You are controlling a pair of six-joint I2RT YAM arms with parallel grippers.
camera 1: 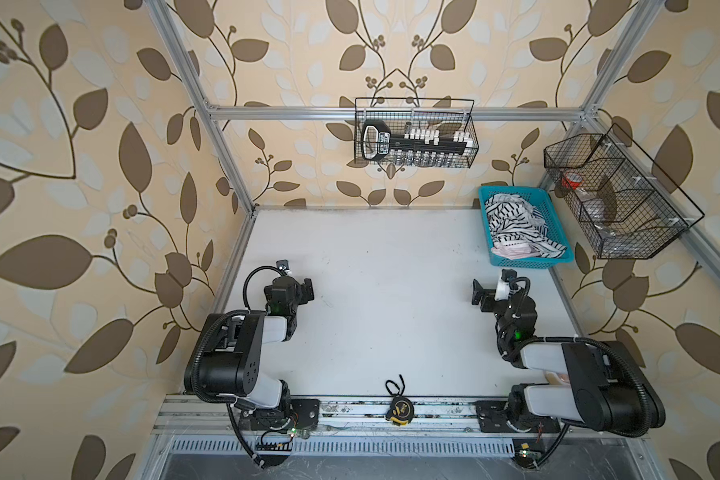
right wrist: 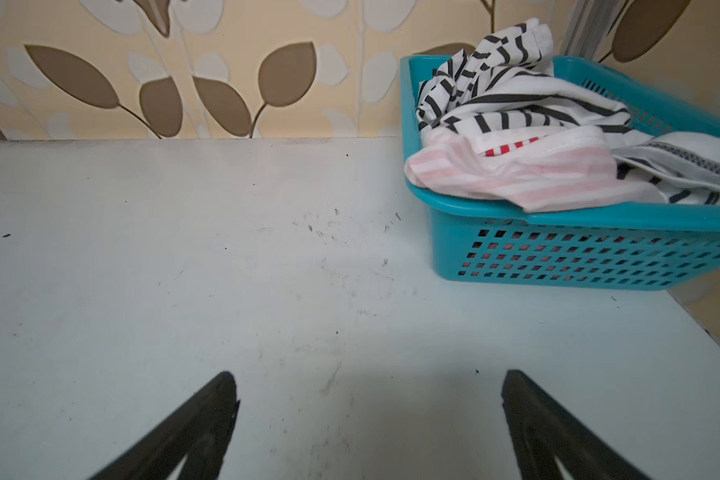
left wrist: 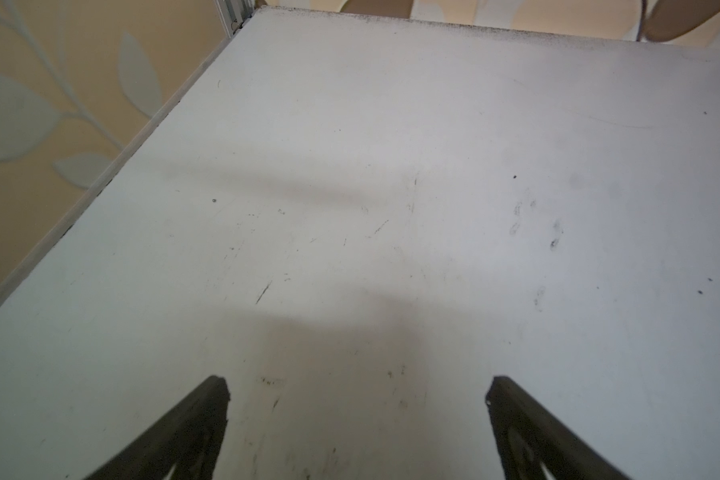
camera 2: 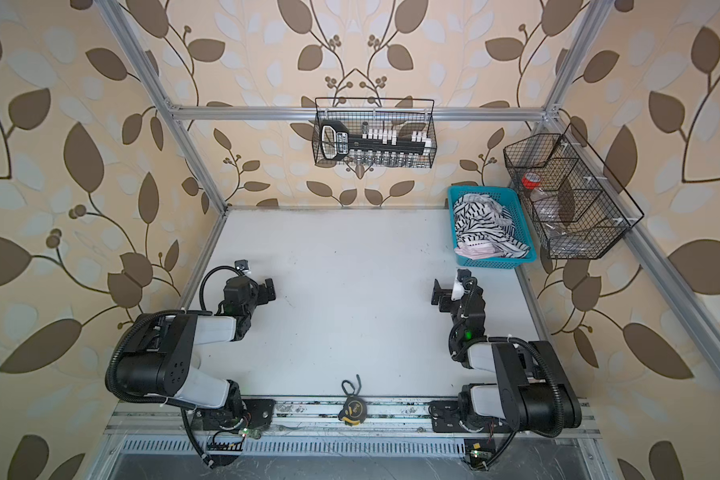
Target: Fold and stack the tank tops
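Observation:
The tank tops lie crumpled together in a turquoise basket (camera 1: 528,261) (camera 2: 493,261) (right wrist: 558,253) at the back right of the white table (camera 1: 371,266). The black-and-white one (camera 1: 510,218) (camera 2: 481,218) (right wrist: 512,99) is on top. The red-and-white one (camera 1: 512,250) (camera 2: 476,250) (right wrist: 516,172) hangs over the near rim, pale side out. A third striped piece (right wrist: 691,193) shows beside it. My left gripper (camera 1: 306,291) (camera 2: 269,290) (left wrist: 356,386) is open over bare table at the left. My right gripper (camera 1: 481,296) (camera 2: 436,295) (right wrist: 371,380) is open and empty, a short way in front of the basket.
A yellow-and-black tape measure (camera 1: 399,409) lies on the front rail between the arm bases. A black wire basket (camera 1: 414,133) hangs on the back rail, and another (camera 1: 616,195) on the right rail beside the turquoise basket. Aluminium frame posts edge the table.

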